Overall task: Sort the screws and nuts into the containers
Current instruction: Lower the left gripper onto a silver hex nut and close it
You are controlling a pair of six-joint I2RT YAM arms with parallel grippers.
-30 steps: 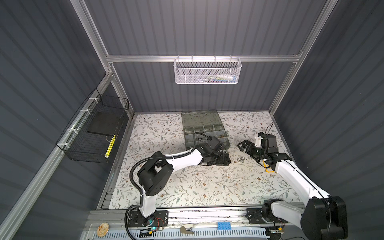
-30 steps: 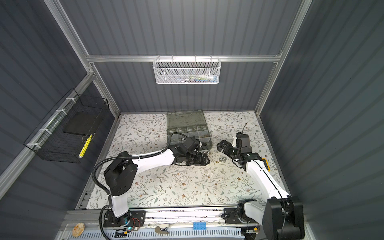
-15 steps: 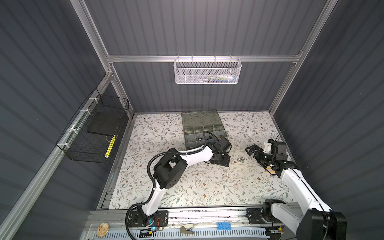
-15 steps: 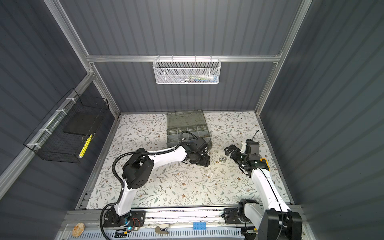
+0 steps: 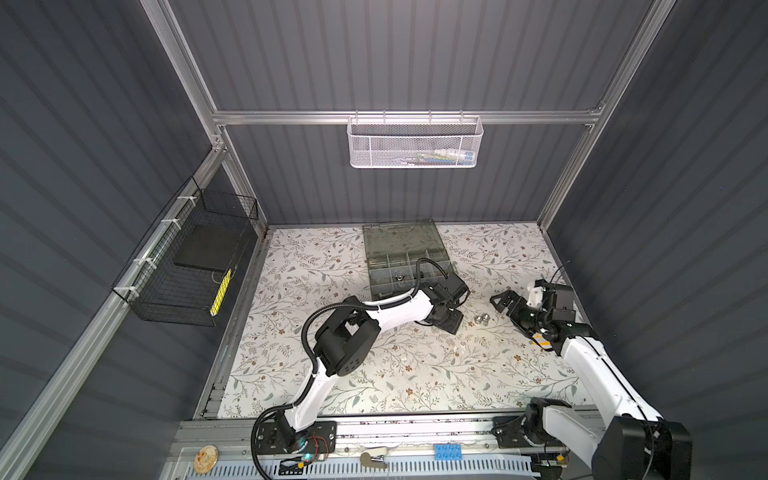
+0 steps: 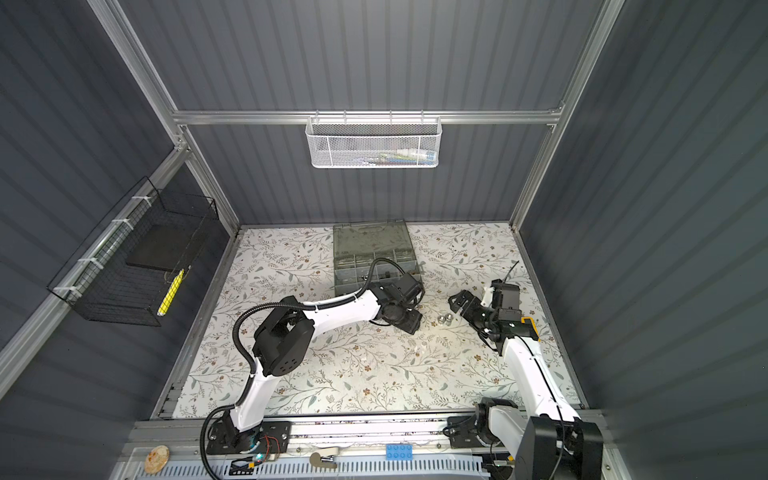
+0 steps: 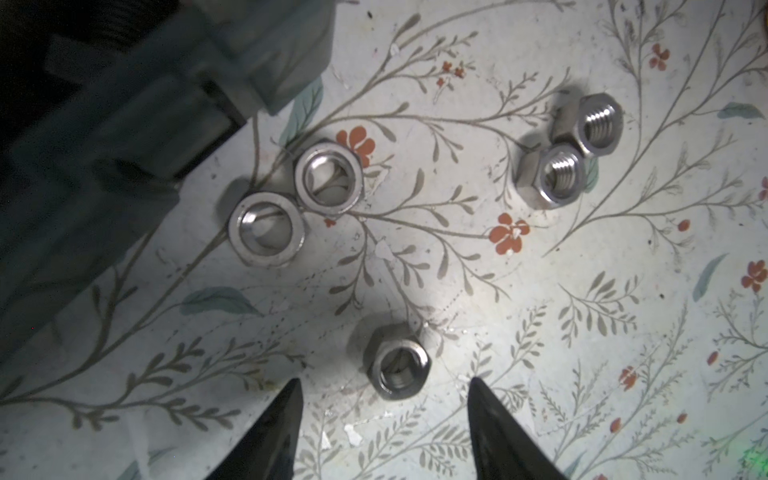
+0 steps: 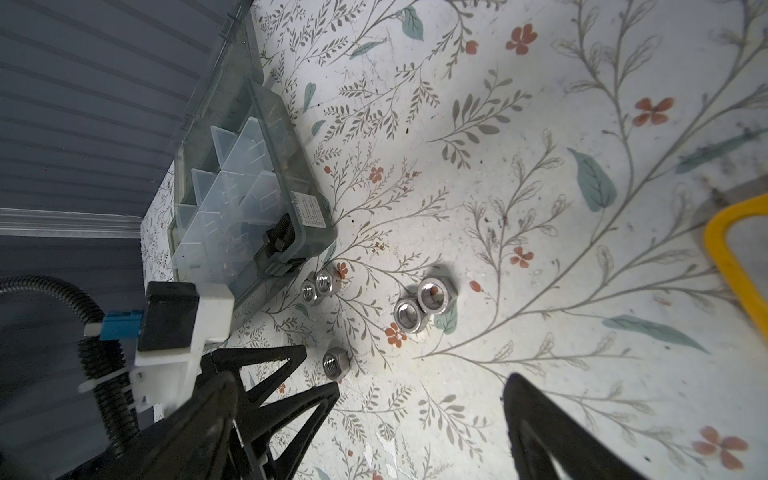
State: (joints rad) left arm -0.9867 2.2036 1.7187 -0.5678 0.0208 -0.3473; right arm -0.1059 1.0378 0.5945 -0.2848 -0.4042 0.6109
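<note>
Two small silver nuts (image 5: 481, 320) lie on the floral-patterned tabletop (image 5: 374, 374) in both top views. They sit between the left gripper (image 5: 452, 324) and the right gripper (image 5: 504, 308), touching neither. A translucent grey-green plastic organiser case (image 5: 399, 239) sits just behind the left gripper, its hinged lid folded back.

Seen from the left wrist, five silver nuts rest on the tabletop. Two threaded nuts (image 7: 266, 226) touch each other beside the case's corner (image 7: 145, 124). Two other threaded nuts (image 7: 552, 176) touch each other further off. A single hex nut (image 7: 397, 365) lies between the left gripper's black pointed fingertips (image 7: 286, 415), which stand spread on either side of it without touching it.

From the right wrist, the right gripper's black fingers (image 8: 540, 436) are spread wide over bare tabletop with nothing between them. The left gripper's latticed fingers (image 8: 266, 359) flank the single hex nut (image 8: 336, 363). One pair of nuts (image 8: 316, 286) lies just beside the case and another pair (image 8: 419, 303) lies near it. A dark threaded bolt (image 8: 279, 237) lies in the case's corner compartment, the one closest to the nuts.
</note>
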